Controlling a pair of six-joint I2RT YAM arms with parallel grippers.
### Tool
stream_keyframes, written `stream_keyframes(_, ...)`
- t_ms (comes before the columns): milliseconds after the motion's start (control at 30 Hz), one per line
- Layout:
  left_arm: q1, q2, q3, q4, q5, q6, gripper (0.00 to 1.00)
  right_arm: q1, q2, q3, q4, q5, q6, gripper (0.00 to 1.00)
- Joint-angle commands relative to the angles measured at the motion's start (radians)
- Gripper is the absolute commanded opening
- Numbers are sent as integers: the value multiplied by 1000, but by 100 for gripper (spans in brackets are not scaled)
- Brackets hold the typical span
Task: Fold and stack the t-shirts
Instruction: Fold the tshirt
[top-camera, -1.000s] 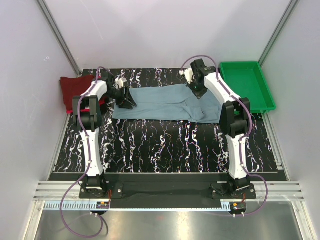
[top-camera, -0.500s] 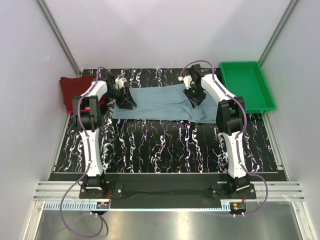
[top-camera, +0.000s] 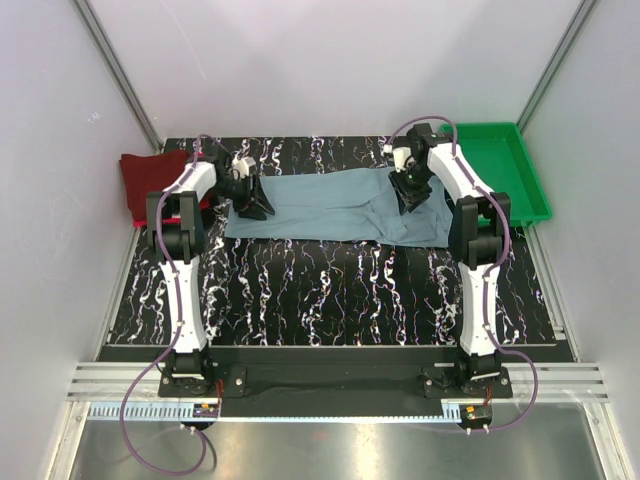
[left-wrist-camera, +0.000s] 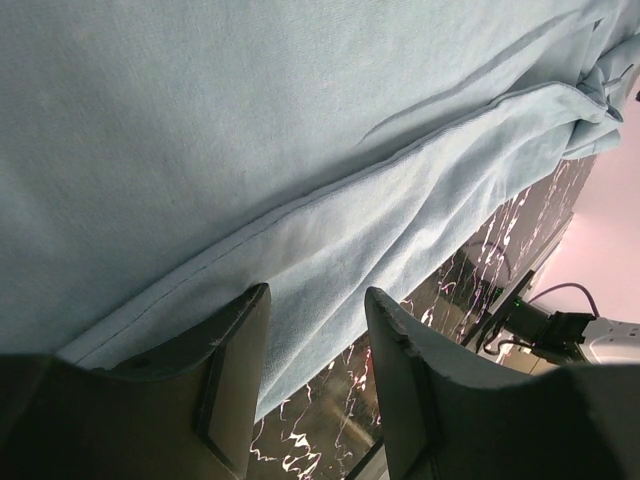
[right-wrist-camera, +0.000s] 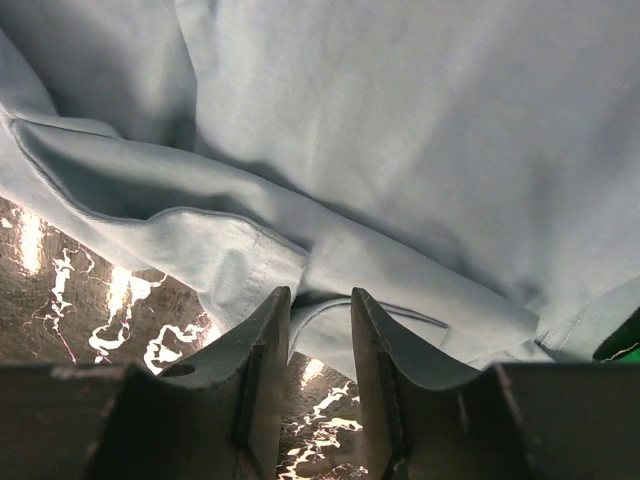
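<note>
The large grey-blue t-shirt (top-camera: 335, 205) lies spread across the back middle of the table. My left gripper (top-camera: 256, 206) is over its left end. In the left wrist view the gripper (left-wrist-camera: 315, 330) is open, its fingers (left-wrist-camera: 235, 370) straddling the shirt's hem (left-wrist-camera: 300, 250) with nothing pinched. My right gripper (top-camera: 412, 195) is over the shirt's right part. In the right wrist view it (right-wrist-camera: 318, 320) is open by a narrow gap, just above a folded hem (right-wrist-camera: 330, 300). The dark maroon shirt (top-camera: 150, 178) lies folded at the back left, with a sliver of bright red cloth (top-camera: 203, 205) at its edge.
The green plastic tray (top-camera: 495, 170) stands at the back right, close to my right arm. The black marbled table top (top-camera: 330, 290) stretches in front of the shirt. White walls enclose the table on the left, back and right.
My right gripper moved slightly along the shirt, staying over its right part. The left gripper and the shirts have stayed in place.
</note>
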Motion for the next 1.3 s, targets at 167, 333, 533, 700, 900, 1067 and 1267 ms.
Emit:
stream_keyframes(167,-28,-73,-1,2,-10,21,48,5,-36,-2,-31,-86,4,36)
stream_keyframes(333,-29,-78,-5,-4,-18,29,48,5,-2,24,-40,-106,6,36)
stream_keyframes(533,-29,-81,-7,-7,-25,35,49,2,33,44,-43,-112,4,36)
stream_keyframes(700,-29,-81,-12,-10,-32,38,49,2,59,61,-45,-114,3,36)
stream_keyframes(900,-29,-84,-13,-17,-42,53,49,1,79,80,-40,-111,4,37)
stream_keyframes(1067,-26,-89,-15,-24,-52,59,49,-2,91,80,-42,-112,4,37)
stream_keyframes(1267,-26,-92,-16,-25,-56,62,49,-2,93,86,-39,-120,3,11)
